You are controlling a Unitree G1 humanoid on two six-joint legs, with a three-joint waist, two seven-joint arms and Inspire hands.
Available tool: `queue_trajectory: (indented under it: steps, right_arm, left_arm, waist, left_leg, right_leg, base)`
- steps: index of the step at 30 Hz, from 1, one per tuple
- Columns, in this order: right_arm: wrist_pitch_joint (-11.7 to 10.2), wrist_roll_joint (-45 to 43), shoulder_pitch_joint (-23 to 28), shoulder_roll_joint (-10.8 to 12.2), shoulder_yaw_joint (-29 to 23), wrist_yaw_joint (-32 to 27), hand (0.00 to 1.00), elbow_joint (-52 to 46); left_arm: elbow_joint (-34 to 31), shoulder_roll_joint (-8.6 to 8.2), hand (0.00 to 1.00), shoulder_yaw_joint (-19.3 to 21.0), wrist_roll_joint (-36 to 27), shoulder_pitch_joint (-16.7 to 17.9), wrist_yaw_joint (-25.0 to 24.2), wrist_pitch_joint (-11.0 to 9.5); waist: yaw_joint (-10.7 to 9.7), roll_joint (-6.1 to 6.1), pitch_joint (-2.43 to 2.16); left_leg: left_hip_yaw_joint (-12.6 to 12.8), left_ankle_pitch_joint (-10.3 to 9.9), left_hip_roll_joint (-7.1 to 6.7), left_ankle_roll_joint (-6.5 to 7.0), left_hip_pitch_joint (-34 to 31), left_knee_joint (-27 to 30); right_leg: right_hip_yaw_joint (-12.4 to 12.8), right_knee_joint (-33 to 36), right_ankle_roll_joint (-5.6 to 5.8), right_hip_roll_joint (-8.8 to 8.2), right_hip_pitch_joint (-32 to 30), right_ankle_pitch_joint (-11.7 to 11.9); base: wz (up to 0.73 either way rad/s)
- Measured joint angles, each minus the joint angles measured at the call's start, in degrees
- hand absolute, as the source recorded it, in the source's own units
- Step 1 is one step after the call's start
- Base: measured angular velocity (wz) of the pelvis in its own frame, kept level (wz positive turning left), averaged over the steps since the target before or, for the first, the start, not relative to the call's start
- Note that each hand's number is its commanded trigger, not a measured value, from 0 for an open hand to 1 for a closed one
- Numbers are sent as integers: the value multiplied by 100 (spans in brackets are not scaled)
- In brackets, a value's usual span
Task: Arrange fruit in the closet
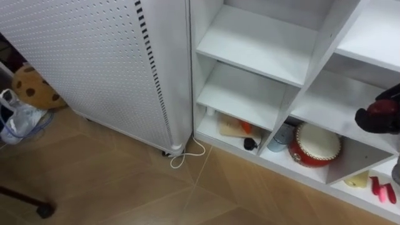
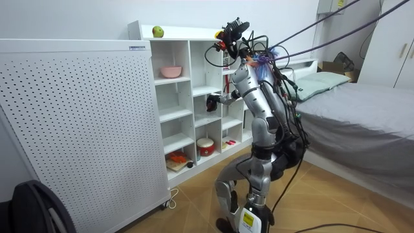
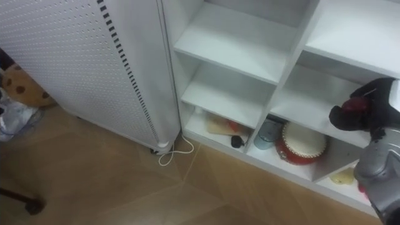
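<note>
At three o'clock the right hand (image 1: 367,120), fingers curled round a red fruit (image 1: 382,110), hangs before the closet (image 1: 250,44), above a bottom cubby holding a red drum (image 1: 315,145); a perforated panel (image 1: 94,56) stands at ten o'clock.

No text, number or sign can be read. A small label (image 2: 137,46) sits on the top edge of the white perforated panel (image 2: 77,123), at ten o'clock in the room view. Its print is too small to make out.
</note>
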Motion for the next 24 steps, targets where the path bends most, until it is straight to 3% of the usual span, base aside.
queue_trajectory:
  steps: [7, 9, 14, 24]
  right_arm:
    - [0, 47, -4, 0, 0, -96, 0, -14]
    - [3, 124, -4, 1, 0, -96, 0, -13]
    - [70, 177, -4, 0, 0, -106, 0, -12]
    - [108, 204, -35, 0, 0, -108, 0, 97]
  left_arm:
    - [4, 2, 0, 2, 10, 11, 167, 1]
    - [3, -2, 0, 2, 10, 11, 195, 1]
    - [-4, -1, 0, 3, 13, 98, 214, 5]
    - [-163, 18, 0, 3, 20, 239, 168, 8]
  waist:
    - [9, -8, 1]
    - [-5, -8, 1]
    - [2, -9, 1]
    - [14, -9, 1]
  left_leg:
    - [7, -14, -11, 18, -27, 60]
    - [-1, -36, -85, 17, -28, 107]
    - [8, -62, -83, 29, -30, 175]
    - [50, -65, -104, 33, -21, 195]
  right_leg:
    - [8, 62, -1, -29, -24, -26]
    - [10, 140, -14, -84, -25, -64]
    - [50, 223, 25, -112, -35, -121]
    - [34, 308, -5, -215, -39, -160]
  base:
    - [2]
    - [8]
    - [2]
    - [2]
